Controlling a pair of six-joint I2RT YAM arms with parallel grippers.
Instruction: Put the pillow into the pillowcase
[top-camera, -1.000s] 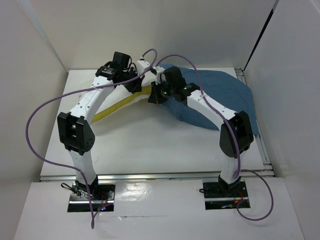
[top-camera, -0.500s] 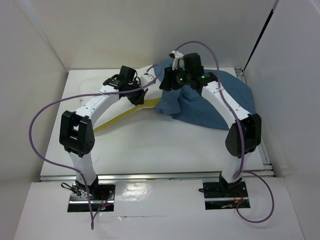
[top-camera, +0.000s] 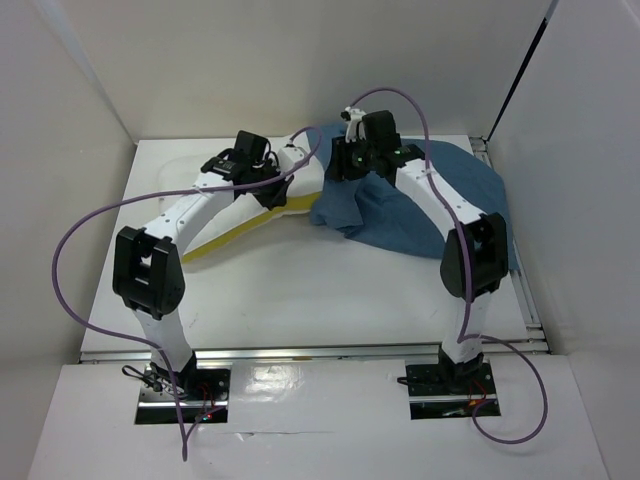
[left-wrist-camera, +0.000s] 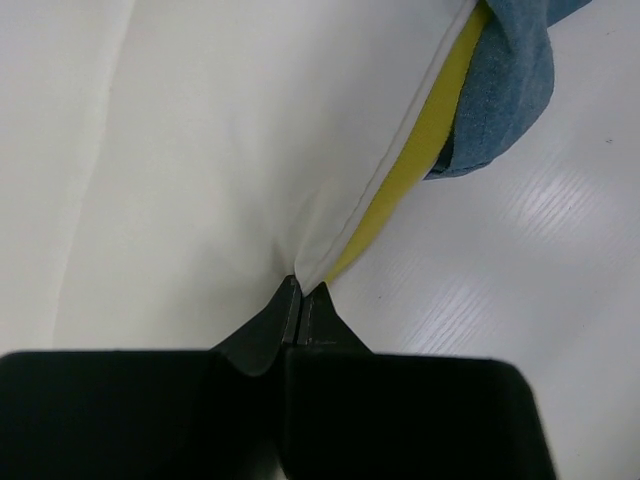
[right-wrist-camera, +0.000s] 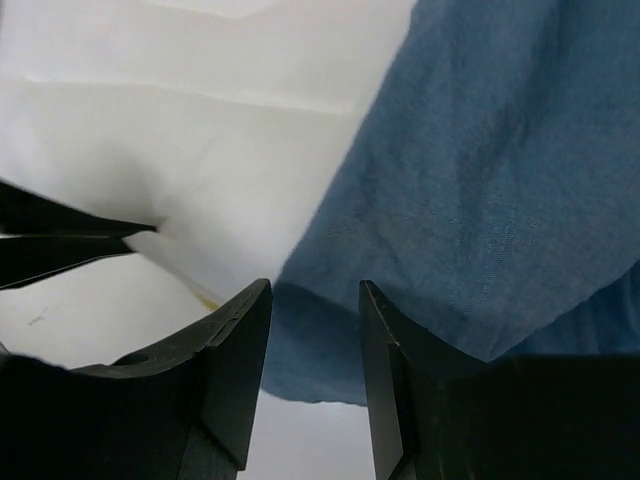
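Observation:
The pillow (top-camera: 236, 224) lies at the back left, white with a yellow band along its near edge. My left gripper (top-camera: 280, 190) is shut on the pillow's (left-wrist-camera: 230, 150) white seam beside the yellow band (left-wrist-camera: 425, 155). The dusty-blue pillowcase (top-camera: 425, 205) is spread at the back right, and its left fold drapes over the pillow's right end. My right gripper (top-camera: 341, 172) hovers over that fold, open with nothing between its fingers. In the right wrist view the right gripper (right-wrist-camera: 314, 290) sits above the pillowcase (right-wrist-camera: 480, 170) edge where it meets the pillow (right-wrist-camera: 200, 140).
White walls close in the table (top-camera: 300, 290) on the left, back and right. A metal rail (top-camera: 525, 290) runs along the right edge. Purple cables (top-camera: 70, 250) loop above both arms. The left gripper's fingers (right-wrist-camera: 60, 245) show at the left of the right wrist view.
My right gripper has carried the pillowcase's fold back and over the pillow's end, then opened and let it go. The left gripper has stayed shut on the pillow, moving slightly lower.

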